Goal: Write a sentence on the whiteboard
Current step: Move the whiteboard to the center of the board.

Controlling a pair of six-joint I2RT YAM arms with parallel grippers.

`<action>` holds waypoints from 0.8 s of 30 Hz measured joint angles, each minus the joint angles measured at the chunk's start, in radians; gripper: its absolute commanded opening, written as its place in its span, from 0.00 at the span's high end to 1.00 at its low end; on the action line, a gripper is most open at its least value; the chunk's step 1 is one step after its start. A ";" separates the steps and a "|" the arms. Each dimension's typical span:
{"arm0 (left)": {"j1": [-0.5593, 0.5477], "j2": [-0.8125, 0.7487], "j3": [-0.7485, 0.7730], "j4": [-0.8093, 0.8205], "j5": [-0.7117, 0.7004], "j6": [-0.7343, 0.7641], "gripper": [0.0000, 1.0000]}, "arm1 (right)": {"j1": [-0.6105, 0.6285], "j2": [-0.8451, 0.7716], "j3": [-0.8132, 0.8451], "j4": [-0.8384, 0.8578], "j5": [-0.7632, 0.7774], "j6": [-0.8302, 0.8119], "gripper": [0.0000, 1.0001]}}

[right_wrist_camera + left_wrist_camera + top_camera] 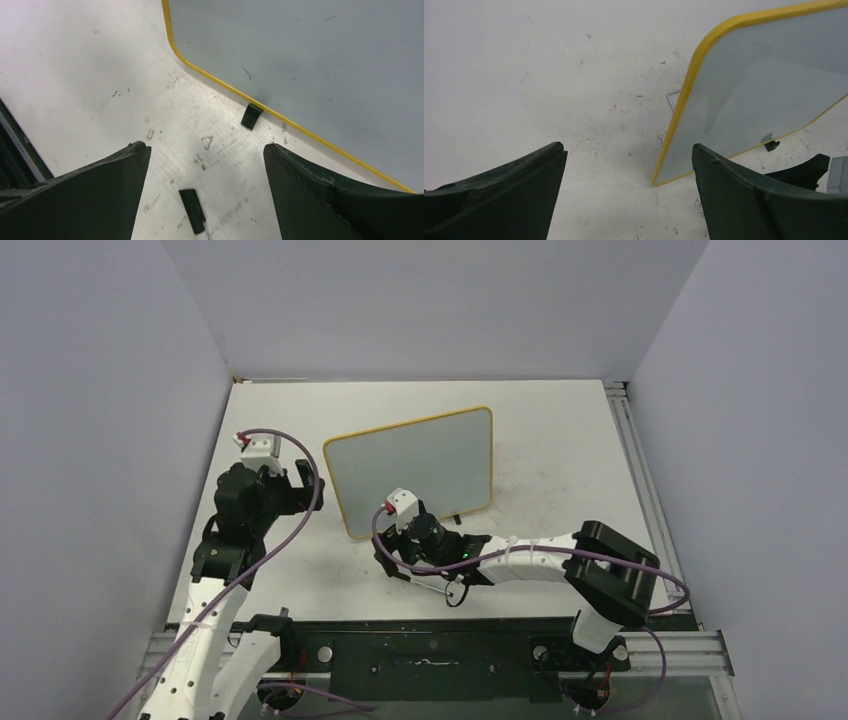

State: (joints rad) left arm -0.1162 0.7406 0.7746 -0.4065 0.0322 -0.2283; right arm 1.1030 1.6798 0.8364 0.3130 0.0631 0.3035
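Observation:
The whiteboard (410, 470) stands tilted at mid-table, yellow-framed, its pale face (310, 55) showing only faint specks; no sentence is written on it yet. A black foot (251, 116) props its lower edge. The black-and-white marker (192, 210) lies loose on the table under my right gripper (206, 146), which is open and touches nothing. In the top view the marker (432, 587) lies just in front of the board. My left gripper (629, 147) is open and empty, just left of the board's corner (664, 175).
A thin wire stand (672, 97) shows behind the board's left edge. A metal rail (630, 440) runs along the table's right side. The black base plate (430, 650) spans the near edge. Grey walls enclose the table.

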 measured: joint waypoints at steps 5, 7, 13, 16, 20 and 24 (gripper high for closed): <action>-0.054 -0.017 0.000 -0.001 -0.031 0.018 0.04 | 0.000 -0.134 -0.062 -0.103 -0.025 0.005 0.15; -0.067 -0.036 -0.004 -0.001 -0.051 0.024 0.04 | 0.004 -0.186 -0.091 -0.163 -0.030 0.006 0.19; -0.090 -0.156 -0.054 -0.001 -0.089 0.035 0.04 | 0.040 -0.282 -0.119 -0.381 -0.023 0.015 0.37; -0.101 -0.182 -0.060 0.000 -0.092 0.040 0.04 | 0.067 -0.282 -0.119 -0.456 -0.006 0.024 0.45; -0.108 -0.175 -0.063 0.002 -0.083 0.049 0.04 | 0.095 -0.269 -0.119 -0.523 0.026 0.031 0.49; -0.116 -0.163 -0.064 0.003 -0.056 0.054 0.04 | 0.110 -0.231 -0.119 -0.542 0.045 0.033 0.53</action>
State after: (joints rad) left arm -0.2325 0.5781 0.7105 -0.4030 -0.0235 -0.1745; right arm 1.2129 1.4490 0.7174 -0.2295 0.1078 0.3363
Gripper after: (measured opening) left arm 0.962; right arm 0.492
